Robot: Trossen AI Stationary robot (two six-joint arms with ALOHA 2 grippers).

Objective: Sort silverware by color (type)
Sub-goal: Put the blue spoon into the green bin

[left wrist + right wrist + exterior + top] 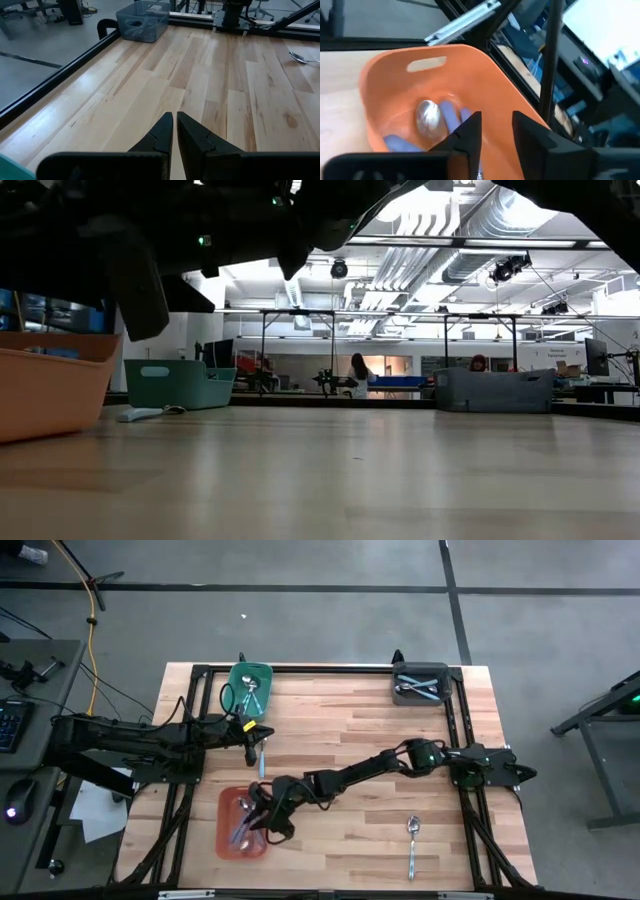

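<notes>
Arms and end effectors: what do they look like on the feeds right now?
Both arms are dark, jointed links. The left end effector has two black, wedge-shaped fingers and a yellow marking near its wrist. The right end effector has matching black fingers; a green light glows at that arm's elbow.

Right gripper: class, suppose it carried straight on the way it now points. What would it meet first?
Most likely the purple spoons lying inside the orange bin. The right gripper hangs open over that bin, pointing mostly sideways across it, only slightly down; how far above is unclear.

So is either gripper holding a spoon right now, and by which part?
Neither, as far as shows. The right gripper hangs open over the orange bin; the left gripper is shut and empty.
</notes>
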